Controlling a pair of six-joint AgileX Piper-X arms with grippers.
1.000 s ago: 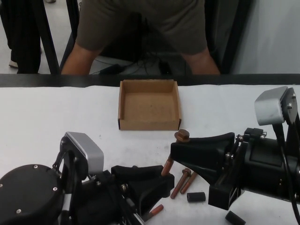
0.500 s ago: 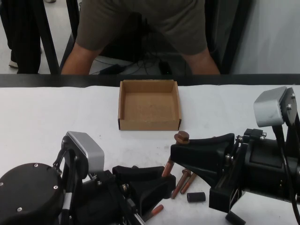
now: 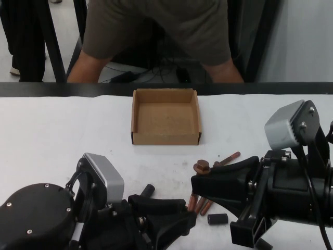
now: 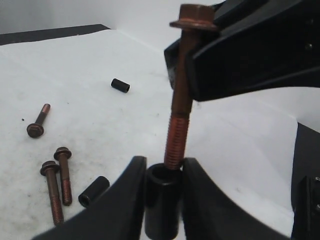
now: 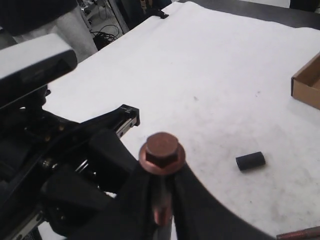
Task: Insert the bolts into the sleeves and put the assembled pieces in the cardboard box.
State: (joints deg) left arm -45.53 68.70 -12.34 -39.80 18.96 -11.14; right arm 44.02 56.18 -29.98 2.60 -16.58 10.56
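Just bolt (image 4: 181, 95) tip at sleeve (image 4: 162, 205) mouth

left arm (image 3: 36, 213): black joint cover, small silver screws | left wrist camera (image 3: 106, 177): light grey housing | right arm (image 3: 296, 192): black casing, black cable (image 3: 312, 172) along its side | right wrist camera (image 3: 286, 125): light grey housing, two screws | left gripper (image 4: 162, 170), right gripper (image 5: 161, 200): matte black tapered jaws

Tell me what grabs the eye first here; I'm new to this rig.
A copper bolt stands upright in the right claw, its threaded tip at the mouth of the black sleeve gripped by the left claw, near the front of the bench. Beyond them, the cardboard box sits empty.
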